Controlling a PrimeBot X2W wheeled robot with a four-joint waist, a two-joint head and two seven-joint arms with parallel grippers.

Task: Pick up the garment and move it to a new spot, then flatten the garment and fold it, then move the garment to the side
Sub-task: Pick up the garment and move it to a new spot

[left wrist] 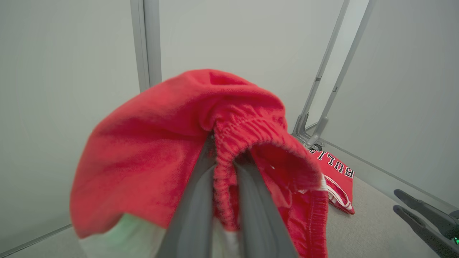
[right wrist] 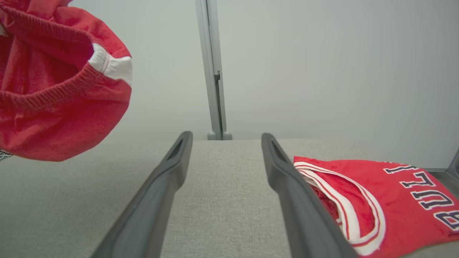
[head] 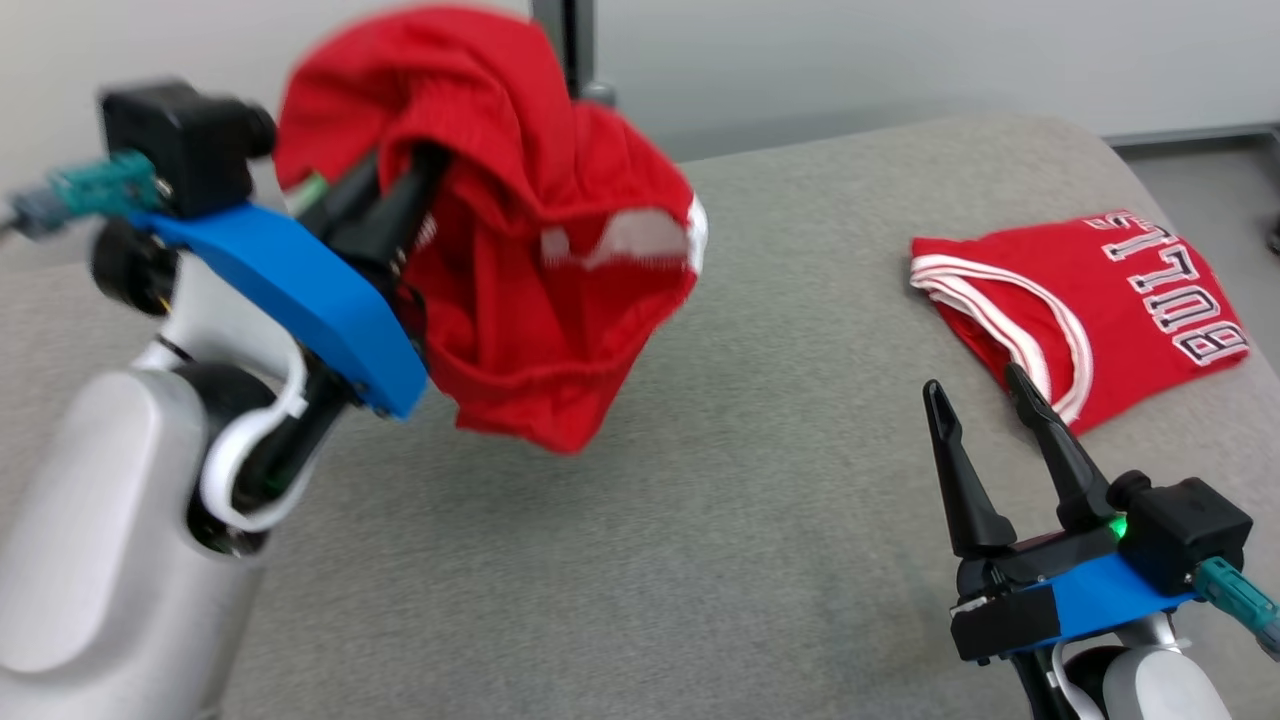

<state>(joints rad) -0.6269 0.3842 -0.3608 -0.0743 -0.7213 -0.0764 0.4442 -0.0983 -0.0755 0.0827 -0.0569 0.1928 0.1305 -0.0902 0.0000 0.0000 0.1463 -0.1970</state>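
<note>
Left gripper [left wrist: 225,157] clamped on shorts [head: 520,230], above pad [head: 750,520] | right gripper [head: 985,395] jaws apart, empty | jersey [head: 1110,300] flat beside it

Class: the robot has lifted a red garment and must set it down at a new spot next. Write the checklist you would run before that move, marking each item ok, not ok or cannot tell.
1. Left gripper shut on the red garment at its waistband: ok.
2. Garment hanging free of the table: ok.
3. Bare table below and beside the garment to lay it on: ok.
4. Folded jersey lying apart, at the right: ok.
5. Right gripper open and empty, ready to help: ok.
6. Garment spread out enough to lie flat: not ok, it is bunched.
</note>
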